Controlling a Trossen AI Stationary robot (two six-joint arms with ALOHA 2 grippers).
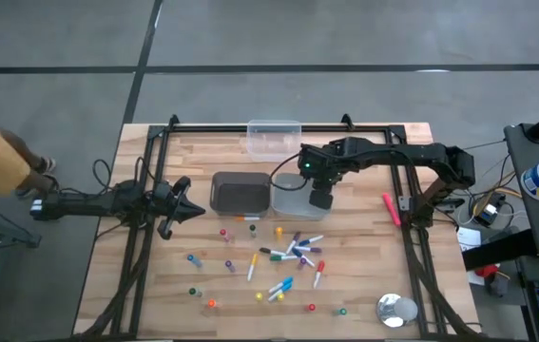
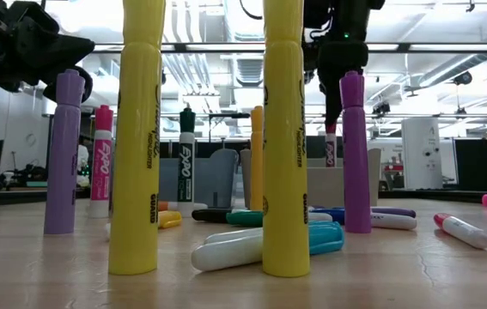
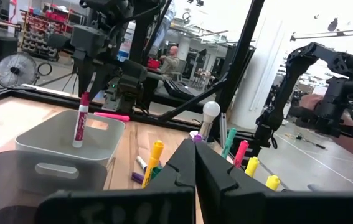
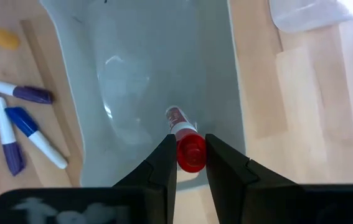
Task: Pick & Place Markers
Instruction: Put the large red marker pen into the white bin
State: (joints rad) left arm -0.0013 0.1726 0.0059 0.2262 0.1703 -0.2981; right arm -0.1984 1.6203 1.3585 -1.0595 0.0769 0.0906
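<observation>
Right now the right claw (image 4: 190, 163) hangs over the pale grey bin (image 4: 164, 74), its fingers closed narrowly on the red cap of a red-capped marker (image 4: 185, 140), whose white barrel points down into the bin's smooth, translucent plastic floor. The left claw (image 1: 182, 210) waits shut and empty at the worktop's (image 1: 364, 285) left side, beside a darker grey bin (image 1: 239, 193). About 20 more markers (image 1: 283, 256), slim glossy cylinders, lie or stand scattered on the grainy pale wood. My worry: the grip is on the cap alone, so the barrel could slip free or swing; released off-centre, it could strike the bin's rounded rim and roll out. A white round-headed object with a round silver base sits well apart.
</observation>
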